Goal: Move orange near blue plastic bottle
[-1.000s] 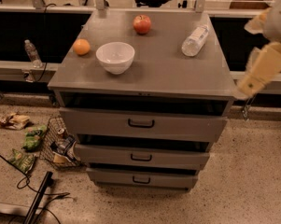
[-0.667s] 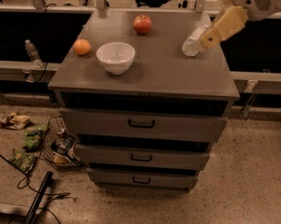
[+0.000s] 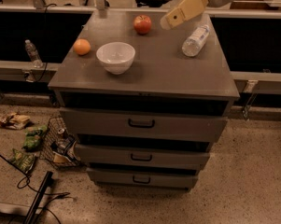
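Camera view looks down on a grey metal cabinet with three drawers, its flat top carrying everything that matters. Above the far right of that top hangs the tan, cream-coloured gripper, angled down to the left between the apple and the bottle. It carries nothing, and whether it is open or shut cannot be told.

The clear ribbed plastic bottle with a pale blue label lies on its side near the far right corner. A white round bowl sits left of centre, and a red apple rests at the far edge. The small round orange sits at the left edge, just beside the bowl and well apart from the bottle.

The step in hand looks like the reach for the fruit. To do it well, the gripper should pass above the apple and bowl, descend straight over the orange, and close across its middle, since a round fruit may roll if nudged.
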